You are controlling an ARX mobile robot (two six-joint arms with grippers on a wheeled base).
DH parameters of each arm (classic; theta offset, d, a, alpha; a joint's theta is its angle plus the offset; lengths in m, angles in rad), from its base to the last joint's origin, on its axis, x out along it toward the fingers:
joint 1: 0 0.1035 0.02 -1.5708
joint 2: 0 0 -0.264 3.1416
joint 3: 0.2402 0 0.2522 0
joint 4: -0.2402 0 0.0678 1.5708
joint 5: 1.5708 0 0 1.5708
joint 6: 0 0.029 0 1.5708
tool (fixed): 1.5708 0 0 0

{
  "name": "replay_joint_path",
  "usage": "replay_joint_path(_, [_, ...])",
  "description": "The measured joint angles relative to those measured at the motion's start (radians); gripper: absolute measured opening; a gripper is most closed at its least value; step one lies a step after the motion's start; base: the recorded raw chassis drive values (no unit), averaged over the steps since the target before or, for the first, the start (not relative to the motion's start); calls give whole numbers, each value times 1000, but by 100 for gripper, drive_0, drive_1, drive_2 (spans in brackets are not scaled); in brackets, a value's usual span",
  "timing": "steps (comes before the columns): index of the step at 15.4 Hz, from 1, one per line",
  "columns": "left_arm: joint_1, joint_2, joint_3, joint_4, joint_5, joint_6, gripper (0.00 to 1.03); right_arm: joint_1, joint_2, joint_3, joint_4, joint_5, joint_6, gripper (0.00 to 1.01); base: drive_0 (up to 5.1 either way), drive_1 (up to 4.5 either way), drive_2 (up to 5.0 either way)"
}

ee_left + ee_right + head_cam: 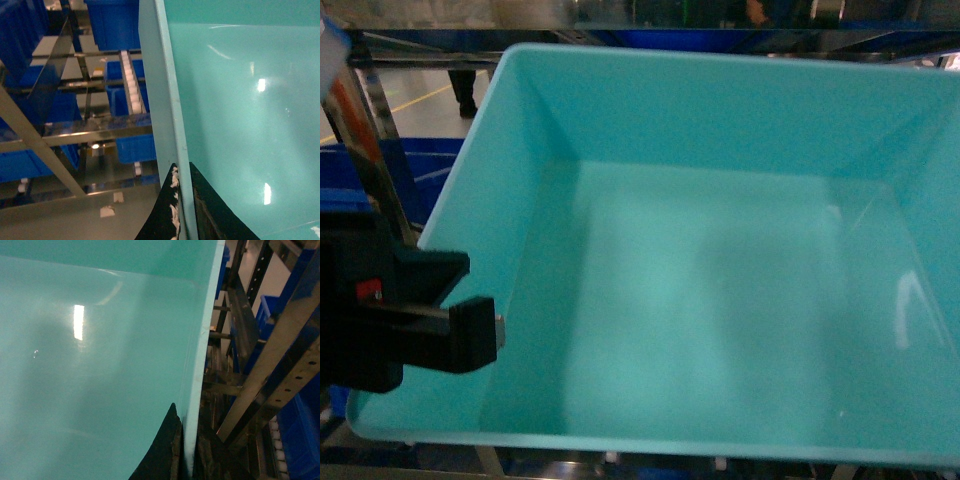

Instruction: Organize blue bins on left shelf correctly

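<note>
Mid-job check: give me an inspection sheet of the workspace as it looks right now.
Surface: steel rack with white roller track.
Job's things: turquoise bin, empty, held at both side walls.
Clutter: nothing seen inside the bin.
Grippers: left gripper shut on the bin's left wall; right gripper shut on its right wall.
Cables: nothing seen.
Surroundings: dark blue crates on the rack's levels; perforated steel post to the right.

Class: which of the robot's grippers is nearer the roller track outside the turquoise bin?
Left. The left gripper pinches the turquoise bin wall facing the roller track; the right gripper pinches the opposite wall.
</note>
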Motion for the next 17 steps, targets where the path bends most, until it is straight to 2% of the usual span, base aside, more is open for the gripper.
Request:
replay_joint_path(2, [59,99,-26,85,33,3,2,47,123,11,90,26,1,2,0,0,0])
replay_joint_path(4, [95,174,-20,150,62,14,2,59,217,48,140,39,1,2,0,0,0])
replay_joint_path(6, [149,330,53,195,111,32,2,57,400,119,223,45,-6,2,0,0,0])
replay_joint_path(9, [174,475,163,204,144,96,2,42,537,203,224,54,0,2,0,0,0])
replay_joint_path(11, [206,589,264,233,171,117,2,37,621,272,270,66,12,2,0,0,0])
replay_joint_path(13, [211,601,283,240,169,129,2,37,645,316,275,82,11,2,0,0,0])
replay_joint_path(17, [216,600,283,238,167,133,2,44,645,317,274,84,11,2,0,0,0])
